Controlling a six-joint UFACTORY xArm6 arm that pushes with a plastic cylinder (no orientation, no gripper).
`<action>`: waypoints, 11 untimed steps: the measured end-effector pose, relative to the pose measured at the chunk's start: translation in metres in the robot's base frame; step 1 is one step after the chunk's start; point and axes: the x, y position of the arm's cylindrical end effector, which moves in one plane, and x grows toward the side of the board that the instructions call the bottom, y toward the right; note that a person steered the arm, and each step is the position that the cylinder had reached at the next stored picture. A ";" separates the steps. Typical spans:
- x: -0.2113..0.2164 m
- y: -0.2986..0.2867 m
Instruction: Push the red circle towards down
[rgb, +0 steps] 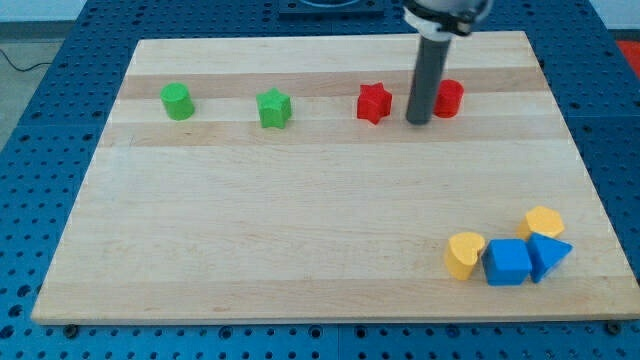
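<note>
The red circle (448, 97) lies on the wooden board (300, 220) near the view's top right. My rod comes down from the top and its tip (418, 122) rests on the board just left of the red circle, partly covering its left edge. A red star (373, 102) lies a short way to the left of the tip, so the tip stands between the two red blocks.
A green cylinder (177, 101) and a green star (274, 108) lie along the same row to the left. At the bottom right cluster a yellow heart (464, 254), a blue cube (508, 262), a blue triangle (548, 254) and a yellow block (544, 222).
</note>
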 end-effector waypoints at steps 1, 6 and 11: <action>-0.054 -0.014; -0.007 0.071; 0.048 0.028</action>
